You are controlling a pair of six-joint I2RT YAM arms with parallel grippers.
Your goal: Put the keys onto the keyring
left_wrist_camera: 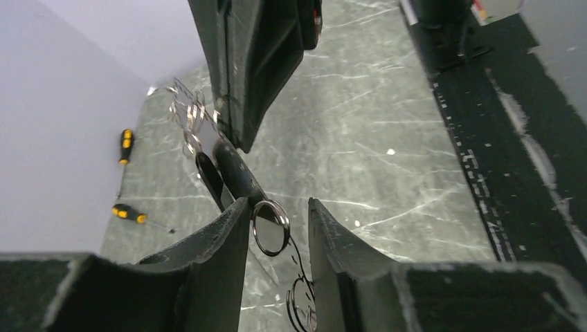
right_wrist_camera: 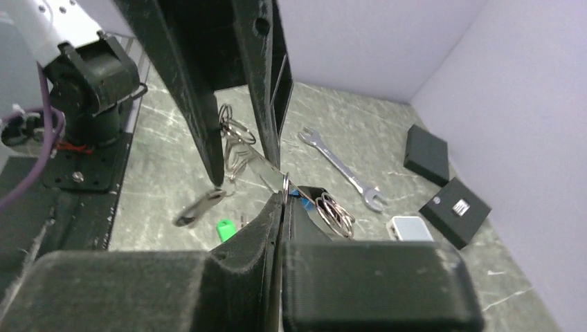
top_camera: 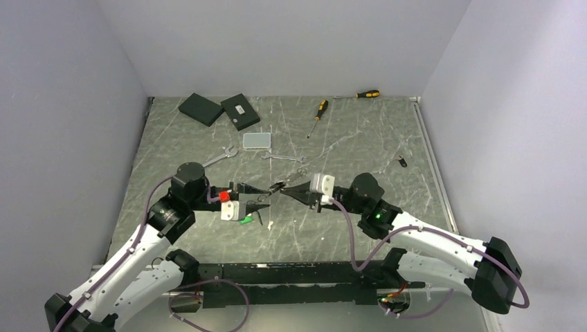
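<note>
A: Where are the keys (right_wrist_camera: pixel 266 173)?

B: Bunched up off the table (top_camera: pixel 346 228), in the middle, between the two gripper tips. Several silver rings and a silver blade show in the bunch, with a bit of blue beside them.

A: And the keyring (left_wrist_camera: pixel 185 111)?

B: Thin wire loops show on the far side of the right gripper (right_wrist_camera: pixel 280 200), touching the bunch. I can't trace the whole loop.

A: Who has hold of it?

B: The right gripper. Its jaws are pressed together, pinching the keys at one end.

A: The left gripper (left_wrist_camera: pixel 277 204)?

B: Jaws spread. A small ring (left_wrist_camera: pixel 270 225) on a black-headed key sits in the gap, close to one finger; I can't tell whether it touches.

A: Anything loose?

B: A green key (right_wrist_camera: pixel 225 228) lies on the table just below the grippers. A black key (top_camera: pixel 402 163) lies alone well to the right.

A: Further out?

B: A spanner (right_wrist_camera: pixel 342 169) beyond the grippers, a clear box (top_camera: pixel 257 141) past it, two black boxes (top_camera: pixel 201 108) at the back left, and screwdrivers (left_wrist_camera: pixel 125 146) at the back.
</note>
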